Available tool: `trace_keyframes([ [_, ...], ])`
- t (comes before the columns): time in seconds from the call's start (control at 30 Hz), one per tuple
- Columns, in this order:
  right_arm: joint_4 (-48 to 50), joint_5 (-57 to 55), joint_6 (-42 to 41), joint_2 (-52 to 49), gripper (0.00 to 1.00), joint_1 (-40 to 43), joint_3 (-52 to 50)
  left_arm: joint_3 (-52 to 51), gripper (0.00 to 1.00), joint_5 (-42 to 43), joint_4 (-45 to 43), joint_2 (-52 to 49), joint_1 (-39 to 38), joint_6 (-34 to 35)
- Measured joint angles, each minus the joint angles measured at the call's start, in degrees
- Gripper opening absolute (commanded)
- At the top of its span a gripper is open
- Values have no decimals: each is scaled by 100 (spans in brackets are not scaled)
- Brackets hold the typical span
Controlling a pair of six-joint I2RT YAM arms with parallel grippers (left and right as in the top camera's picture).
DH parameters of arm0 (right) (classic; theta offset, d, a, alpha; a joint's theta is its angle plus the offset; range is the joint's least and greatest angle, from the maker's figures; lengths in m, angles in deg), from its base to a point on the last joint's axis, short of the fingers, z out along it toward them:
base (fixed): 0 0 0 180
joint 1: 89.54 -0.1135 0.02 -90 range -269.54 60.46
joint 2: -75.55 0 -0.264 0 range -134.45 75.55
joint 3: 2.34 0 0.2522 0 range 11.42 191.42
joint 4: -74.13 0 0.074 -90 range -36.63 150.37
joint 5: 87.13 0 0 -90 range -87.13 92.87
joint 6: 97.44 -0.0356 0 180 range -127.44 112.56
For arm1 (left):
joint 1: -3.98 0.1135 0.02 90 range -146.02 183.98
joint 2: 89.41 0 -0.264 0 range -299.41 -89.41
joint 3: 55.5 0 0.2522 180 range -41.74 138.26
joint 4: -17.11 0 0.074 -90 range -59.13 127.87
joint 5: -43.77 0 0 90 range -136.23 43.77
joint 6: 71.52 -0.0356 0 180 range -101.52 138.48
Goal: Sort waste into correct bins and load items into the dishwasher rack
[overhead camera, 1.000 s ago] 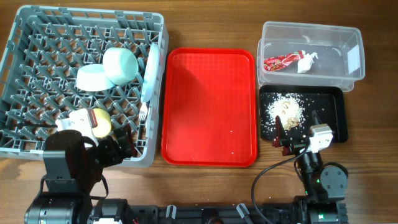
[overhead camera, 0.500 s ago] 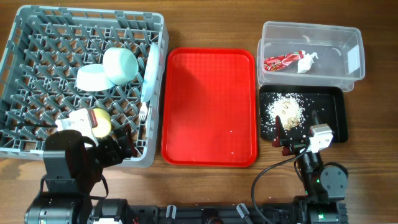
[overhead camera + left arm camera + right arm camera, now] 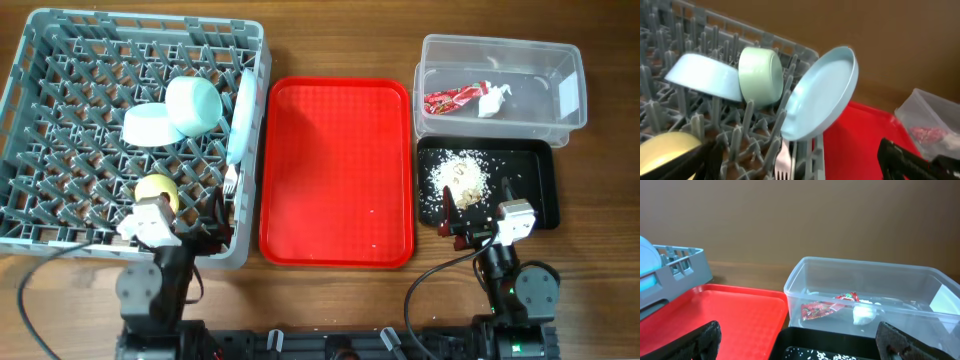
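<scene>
Mint-blue plate [image 3: 822, 95] leans on edge in the grey rack [image 3: 60, 40], at the side nearest the red tray [image 3: 335, 120]. Likely stiff, light and slippery, so best gripped by its rim. Left pincer [image 3: 792, 162] and right pincer [image 3: 802, 342] gape wide, empty.

It looked like a robotics lab bench set up for a kitchen chore. The left arm [image 3: 150, 288] and right arm [image 3: 522, 288] sat at the near edge of a wooden table [image 3: 330, 40], with black cables [image 3: 437, 275] trailing. Ahead of the left gripper's [image 3: 800, 162] jaws stood a loose dishwasher rack [image 3: 765, 40]. Ahead of the right gripper's [image 3: 800, 342] jaws were a clear tub [image 3: 805, 287] and a black tray [image 3: 540, 170], with a plain brown wall [image 3: 790, 215] beyond.
</scene>
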Motion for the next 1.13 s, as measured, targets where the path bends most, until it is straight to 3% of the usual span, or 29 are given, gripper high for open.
trace_keyframes([
  [0.13,-2,0,-2,7,100,0,0,-778,100,-70,-1296,625,26,-2],
  [0.23,-2,0,-2,7,100,0,0,-960,100,-111,-772,651,61,-2],
  [1.13,-2,0,-2,7,100,0,0,-970,100,-136,-785,647,66,-2],
])
